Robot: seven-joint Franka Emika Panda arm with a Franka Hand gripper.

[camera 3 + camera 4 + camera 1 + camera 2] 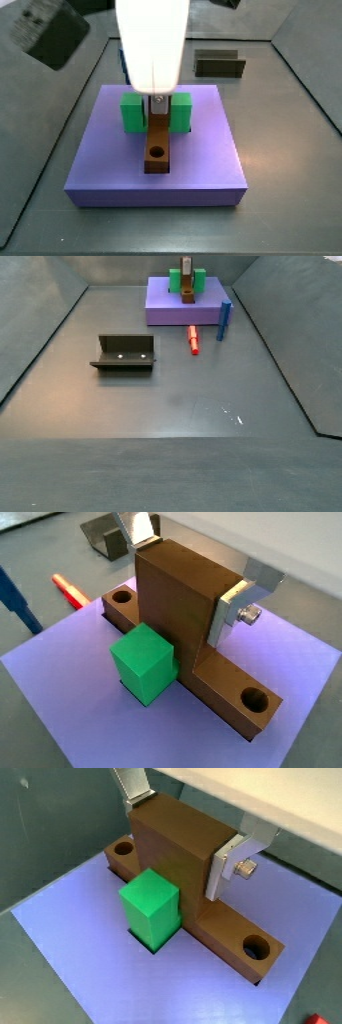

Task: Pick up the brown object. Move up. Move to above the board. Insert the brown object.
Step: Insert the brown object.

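Observation:
The brown object (181,602) is an orange-brown T-shaped block. Its long bar lies in the groove of the purple board (80,682), with a round hole at each end, and its stem stands upright. It also shows in a wrist view (174,858) and in both side views (158,145) (189,294). My gripper (187,577) (183,833) is shut on the stem, with one silver finger on each side of it. The green block (143,662) (150,908) stands on the board right beside the stem. In a side view the arm hides the top of the stem (158,100).
A thin orange-red peg (194,339) lies and a blue post (225,318) stands on the floor beside the board (167,311). The dark fixture (124,353) (219,64) stands apart on the grey floor. Grey walls enclose the floor.

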